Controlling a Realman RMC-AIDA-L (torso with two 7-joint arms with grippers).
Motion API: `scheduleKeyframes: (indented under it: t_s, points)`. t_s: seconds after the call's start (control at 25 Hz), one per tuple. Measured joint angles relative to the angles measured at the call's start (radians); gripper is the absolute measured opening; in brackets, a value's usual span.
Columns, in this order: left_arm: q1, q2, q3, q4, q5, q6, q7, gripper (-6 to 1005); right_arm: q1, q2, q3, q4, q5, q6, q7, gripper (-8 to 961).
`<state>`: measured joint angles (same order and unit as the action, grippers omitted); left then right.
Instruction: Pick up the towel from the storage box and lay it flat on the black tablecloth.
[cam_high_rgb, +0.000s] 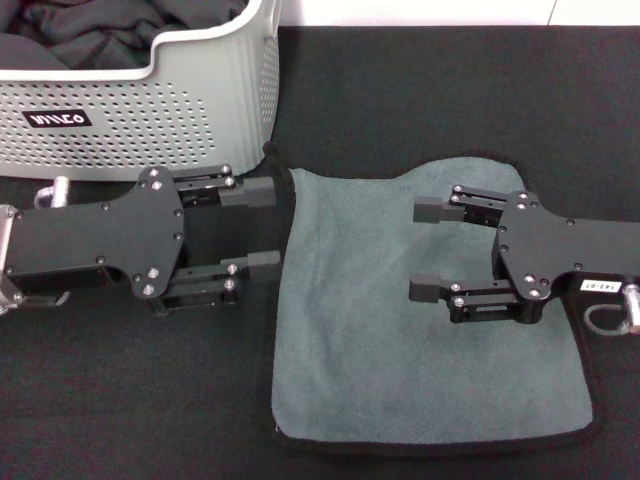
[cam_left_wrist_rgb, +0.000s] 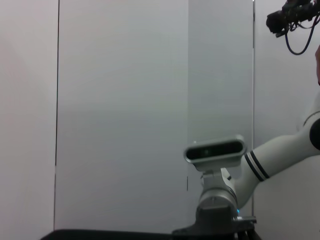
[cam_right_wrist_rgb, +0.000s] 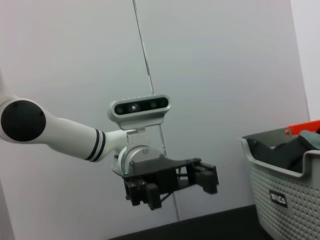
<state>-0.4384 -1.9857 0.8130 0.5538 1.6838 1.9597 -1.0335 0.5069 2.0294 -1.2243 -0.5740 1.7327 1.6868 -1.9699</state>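
The towel (cam_high_rgb: 420, 320) lies spread, grey-teal face up, on the black tablecloth (cam_high_rgb: 120, 400), out of the storage box (cam_high_rgb: 150, 110) and just beside its near corner; the task appears essentially complete. The cloth is largely flat, though its far edge bulges unevenly and a dark bound corner near the box looks slightly bunched, so a final smoothing may remain. The left gripper (cam_high_rgb: 262, 228) hovers at the towel's left edge, fingers partly open and holding nothing. The right gripper (cam_high_rgb: 432, 250) hangs above the towel's upper right part, fingers likewise parted and empty. The head view alone shows the towel on the surface; it also shows dark folded cloth (cam_high_rgb: 100, 35) remaining in the box. The right wrist view shows the left gripper (cam_right_wrist_rgb: 172, 182) from the side, clear of the surface, and the box (cam_right_wrist_rgb: 285, 190) with its label. The left wrist view shows mainly a wall and the right arm with its wrist camera (cam_left_wrist_rgb: 215, 151).
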Motion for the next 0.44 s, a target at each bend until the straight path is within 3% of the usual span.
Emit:
scheduleKeyframes:
  t_s: [0.44]
  points:
    - [0.007,-0.003,-0.009,0.000,0.005,0.002,0.002,635,0.004,0.000,-0.061,0.005,0.042,-0.013,-0.012,824]
